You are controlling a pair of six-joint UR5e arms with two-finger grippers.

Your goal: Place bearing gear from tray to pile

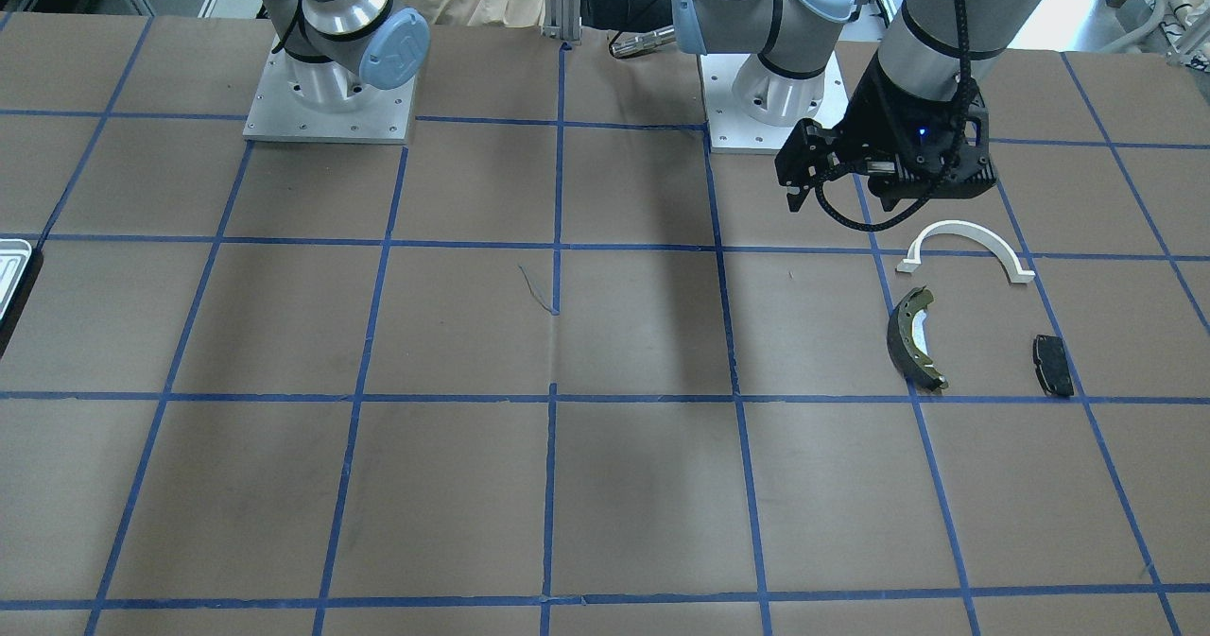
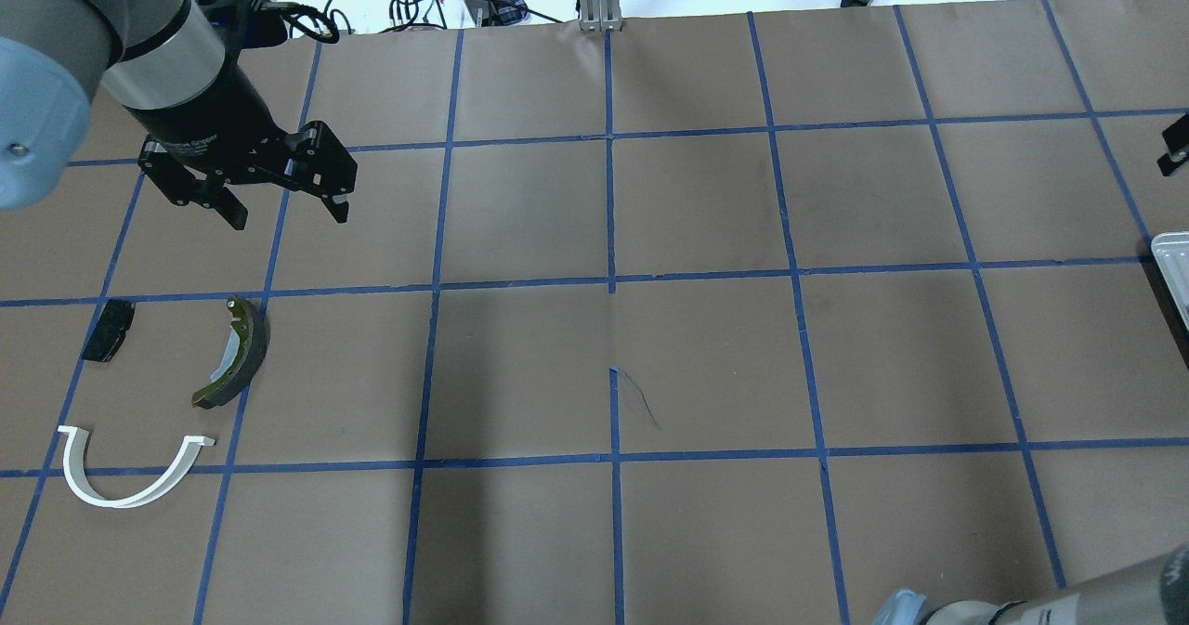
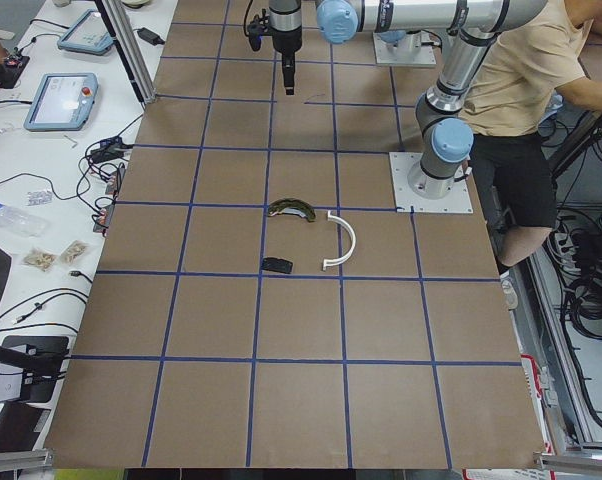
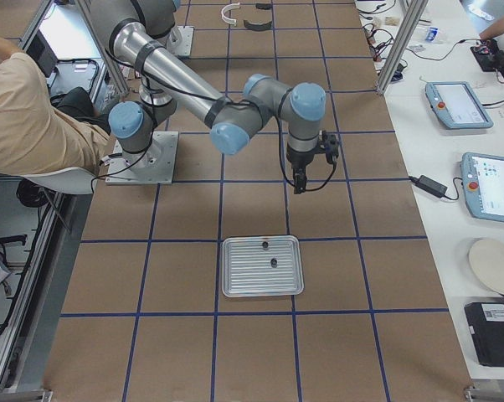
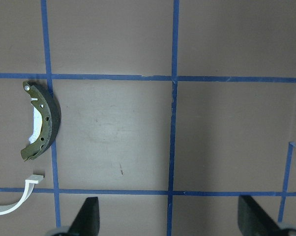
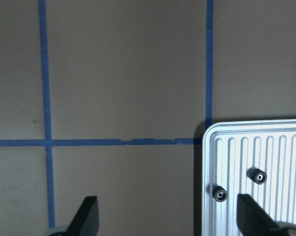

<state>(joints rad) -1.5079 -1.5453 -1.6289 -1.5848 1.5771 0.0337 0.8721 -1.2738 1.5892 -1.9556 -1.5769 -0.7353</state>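
Exterior right gives me the clearest read: the tray [image 4: 232, 289] lies flat near the right end of the tabletop [image 4: 185, 352], and two small dark gears [image 4: 274, 263] rest inside it, apart from each other. I cannot tell which one the task means, so I treat either as the candidate.

The right tool [image 4: 299, 180] hangs just off the tray's edge, on the side facing the pile. Its wrist camera shows both fingers spread wide with nothing between them, and only one tray corner in frame. I judge it is still moving to line up before dropping onto a gear; no pick has begun.

The pile [image 2: 139, 402] sits well apart from the tray, at the opposite end: a white arch [image 1: 962, 228], a brake shoe [image 2: 253, 351] and a black pad [image 2: 107, 330], none of them touching. The left tool [image 2: 283, 207] hovers above the pile on the side toward the tray, also spread wide and empty. I judge it is parked clear so the delivery spot stays visible.

Brown paper covers the tabletop, squared off by blue tape [image 1: 558, 192]. Away from the tray, a person [image 4: 26, 109] sits by the arm bases, and pendants [image 4: 458, 105] lie on a white side bench [image 4: 453, 243].
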